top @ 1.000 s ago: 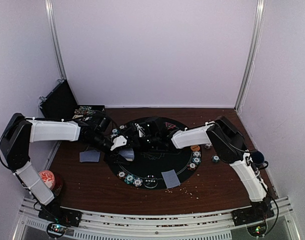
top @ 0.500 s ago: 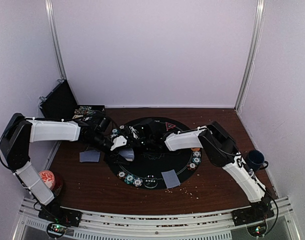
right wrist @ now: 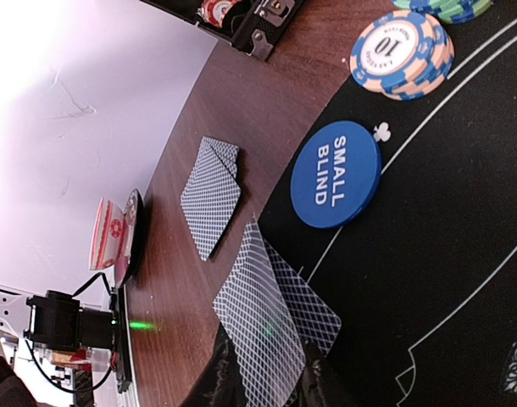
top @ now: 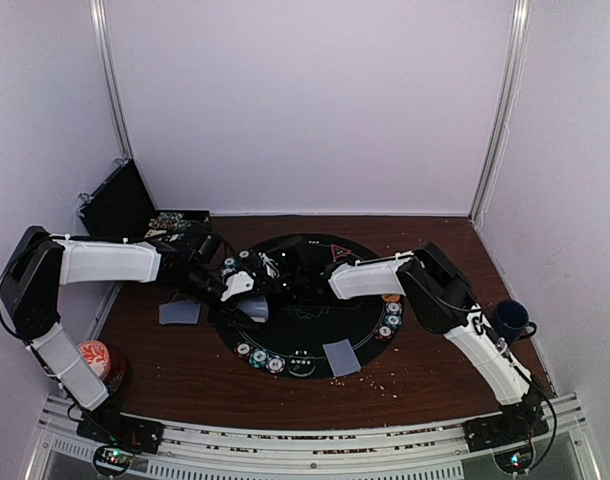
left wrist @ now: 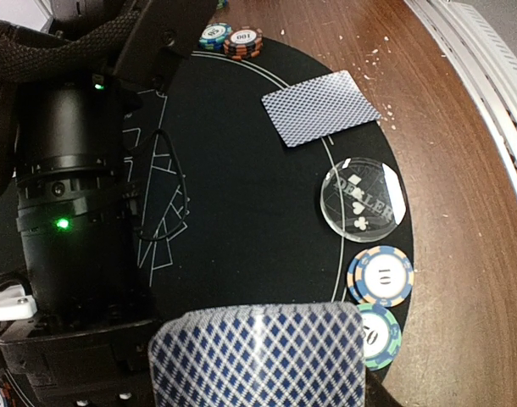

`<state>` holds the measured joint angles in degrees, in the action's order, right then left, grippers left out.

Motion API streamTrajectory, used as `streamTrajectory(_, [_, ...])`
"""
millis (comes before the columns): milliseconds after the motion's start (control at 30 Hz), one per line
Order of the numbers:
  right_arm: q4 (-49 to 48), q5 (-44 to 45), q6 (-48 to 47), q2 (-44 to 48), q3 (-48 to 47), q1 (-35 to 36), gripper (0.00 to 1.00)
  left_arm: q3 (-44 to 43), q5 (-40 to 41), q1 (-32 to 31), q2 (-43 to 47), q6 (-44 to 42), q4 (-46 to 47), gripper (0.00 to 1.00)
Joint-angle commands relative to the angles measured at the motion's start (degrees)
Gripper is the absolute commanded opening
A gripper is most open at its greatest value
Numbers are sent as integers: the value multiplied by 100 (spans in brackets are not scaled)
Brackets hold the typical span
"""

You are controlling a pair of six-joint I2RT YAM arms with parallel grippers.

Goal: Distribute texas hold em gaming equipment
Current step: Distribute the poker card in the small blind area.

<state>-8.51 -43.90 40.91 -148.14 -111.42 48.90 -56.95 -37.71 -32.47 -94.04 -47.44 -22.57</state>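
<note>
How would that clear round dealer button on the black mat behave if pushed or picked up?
The clear round dealer button lies flat on the black round mat, so it would probably slide, not roll. It looks thick and rigid, likely unbending. Its glossy faces might be slippery to pinch.

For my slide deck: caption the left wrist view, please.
Patterned cards in the foreground; behind, a black mat with a clear dealer button, chips and a lone card.

From my right wrist camera: a blue SMALL BLIND button (right wrist: 336, 181) lies centre-right on the black mat (right wrist: 462, 280), with a chip stack (right wrist: 401, 52) upper right, fanned cards (right wrist: 271, 326) at bottom centre and more cards (right wrist: 212, 195) on the wood to the left.
</note>
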Motion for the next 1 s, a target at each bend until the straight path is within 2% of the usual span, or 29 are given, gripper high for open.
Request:
streamTrajectory(0, [233,206,-152,-65,-179,34,30,-132,-97,-15,84,26,35,43])
streamTrajectory(567, [553,661,-319,242,24,82,66,-150,-96,-17,29,29,42,43])
streamTrajectory(967, [829,772,-464,92,-324,247,74,-142,-113,-19,20,23,42,43])
